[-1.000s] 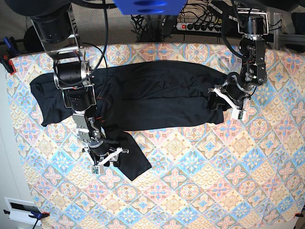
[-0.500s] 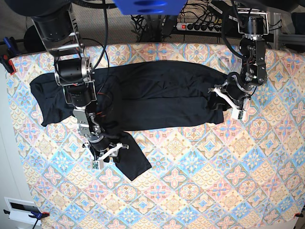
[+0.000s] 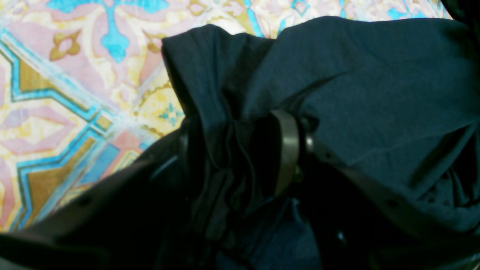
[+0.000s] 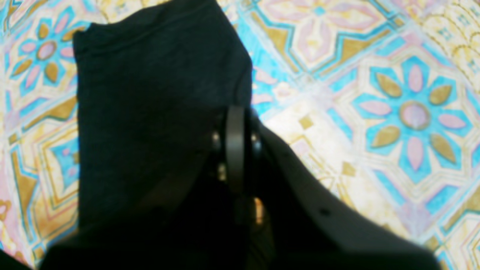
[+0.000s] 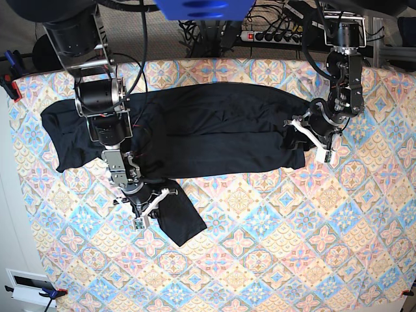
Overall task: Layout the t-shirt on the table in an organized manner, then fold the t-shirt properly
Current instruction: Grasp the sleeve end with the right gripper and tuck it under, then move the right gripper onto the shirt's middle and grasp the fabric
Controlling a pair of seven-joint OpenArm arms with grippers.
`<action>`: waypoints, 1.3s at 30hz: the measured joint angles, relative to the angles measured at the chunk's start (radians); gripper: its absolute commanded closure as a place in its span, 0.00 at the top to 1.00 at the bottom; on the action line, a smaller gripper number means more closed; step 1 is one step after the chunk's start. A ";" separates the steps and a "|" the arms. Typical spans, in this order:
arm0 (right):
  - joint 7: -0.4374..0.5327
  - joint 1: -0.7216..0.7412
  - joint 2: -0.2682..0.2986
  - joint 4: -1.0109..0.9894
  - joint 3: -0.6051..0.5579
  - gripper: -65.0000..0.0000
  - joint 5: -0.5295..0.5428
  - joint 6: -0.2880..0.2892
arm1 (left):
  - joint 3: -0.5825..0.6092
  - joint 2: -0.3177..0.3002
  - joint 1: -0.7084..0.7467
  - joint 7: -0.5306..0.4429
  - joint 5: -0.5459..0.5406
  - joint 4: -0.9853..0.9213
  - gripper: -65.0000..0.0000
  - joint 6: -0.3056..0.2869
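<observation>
We find the right gripper (image 5: 151, 207) has just clamped onto the t-shirt's (image 5: 214, 130) sleeve; the left gripper (image 5: 307, 138) stays part open at the hem above the tabletop (image 5: 292, 247), so spreading can proceed.

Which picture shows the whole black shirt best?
The base view. There the t-shirt lies spread across the left and middle of the table. The left wrist view shows only bunched cloth at the left gripper; the right wrist view shows one flap by the right gripper.
</observation>
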 measured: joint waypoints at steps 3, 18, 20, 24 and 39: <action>0.000 0.000 0.000 0.000 0.000 0.00 0.000 0.000 | 0.000 0.000 0.000 0.000 0.000 0.000 0.40 0.000; -0.209 -0.084 -0.001 0.366 -0.001 0.00 -0.006 0.000 | -0.001 0.000 -0.002 0.006 0.001 0.000 0.40 0.000; -0.269 -0.142 -0.003 0.460 -0.002 0.00 -0.010 0.001 | -0.002 0.000 -0.003 0.008 0.000 0.000 0.40 0.000; -0.364 -0.242 0.003 0.629 -0.007 0.00 -0.017 0.006 | -0.002 0.000 -0.003 0.004 0.001 0.000 0.40 0.000; -0.505 -0.705 0.004 1.278 -0.003 0.00 -0.011 0.005 | -0.002 0.000 -0.005 0.010 0.001 0.000 0.40 0.000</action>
